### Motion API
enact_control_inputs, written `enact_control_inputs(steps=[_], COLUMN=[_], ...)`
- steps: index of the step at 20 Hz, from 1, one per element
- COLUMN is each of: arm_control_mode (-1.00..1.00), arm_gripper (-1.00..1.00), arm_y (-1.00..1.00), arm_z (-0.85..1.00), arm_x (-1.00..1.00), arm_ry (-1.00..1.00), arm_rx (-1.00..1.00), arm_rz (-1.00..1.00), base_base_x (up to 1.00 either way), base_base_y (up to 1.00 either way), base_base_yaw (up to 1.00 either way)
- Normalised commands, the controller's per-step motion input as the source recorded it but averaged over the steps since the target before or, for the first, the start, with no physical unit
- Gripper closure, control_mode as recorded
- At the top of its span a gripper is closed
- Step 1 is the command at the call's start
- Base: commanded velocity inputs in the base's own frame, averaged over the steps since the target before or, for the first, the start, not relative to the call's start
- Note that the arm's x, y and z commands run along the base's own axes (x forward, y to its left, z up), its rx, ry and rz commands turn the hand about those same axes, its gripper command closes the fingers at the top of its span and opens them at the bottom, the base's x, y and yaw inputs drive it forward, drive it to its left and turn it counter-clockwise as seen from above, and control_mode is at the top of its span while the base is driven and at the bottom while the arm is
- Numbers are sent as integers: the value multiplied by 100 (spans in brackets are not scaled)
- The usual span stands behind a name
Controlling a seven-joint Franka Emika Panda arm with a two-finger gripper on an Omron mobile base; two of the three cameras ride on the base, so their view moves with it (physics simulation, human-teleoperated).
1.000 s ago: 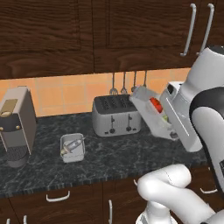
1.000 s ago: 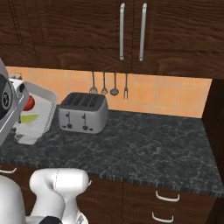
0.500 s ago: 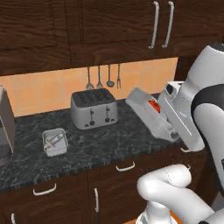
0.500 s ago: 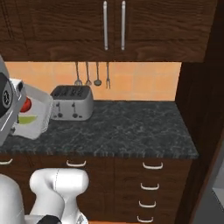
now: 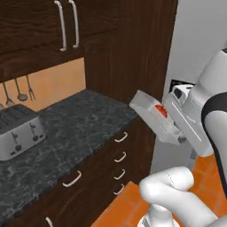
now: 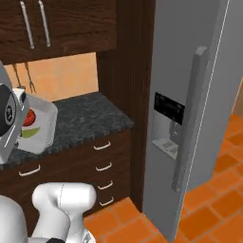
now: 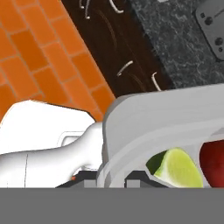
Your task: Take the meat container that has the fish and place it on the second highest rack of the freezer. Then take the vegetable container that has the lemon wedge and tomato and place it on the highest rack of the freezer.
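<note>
**Vegetable container carried at a tilt toward the freezer**

The vegetable container [image 5: 153, 116] is off the counter and up in the air, held by the gripper [image 5: 181, 133] at one short end. In the hand view its grey rim [image 7: 166, 118] sits right against the fingers, with the lemon wedge [image 7: 177, 168] and the tomato [image 7: 214, 162] lying just inside. The jaws appear clamped on the tray's edge, though the fingertips themselves are hidden behind it.

The tray looks like thin, stiff plastic: probably light and rigid, so an edge pinch can carry it, but smooth and apt to pivot in the grip. It hangs steeply tilted in both base views, and the round tomato and the wedge lie loose, so they could roll or slide out. I judge that levelling it before it goes onto a shelf matters most.

Beyond the tray run the dark stone counter [image 6: 95, 116] and the drawers [image 6: 102, 166]. Farther right stands the freezer [image 6: 190, 95], its long bar handle [image 6: 190, 118] facing the robot.
</note>
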Motion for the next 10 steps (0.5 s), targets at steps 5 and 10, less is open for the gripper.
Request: enact_control_inputs(steps=[5,10], arm_control_mode=[100,100], arm_gripper=[100,100], arm_y=[0,0], arm_z=[0,0], arm_x=[0,0], arm_ry=[0,0], arm_rx=[0,0], arm_rz=[0,0], base_base_x=[-2,0], base_base_y=[1,-2], base_base_yaw=[-99,-96])
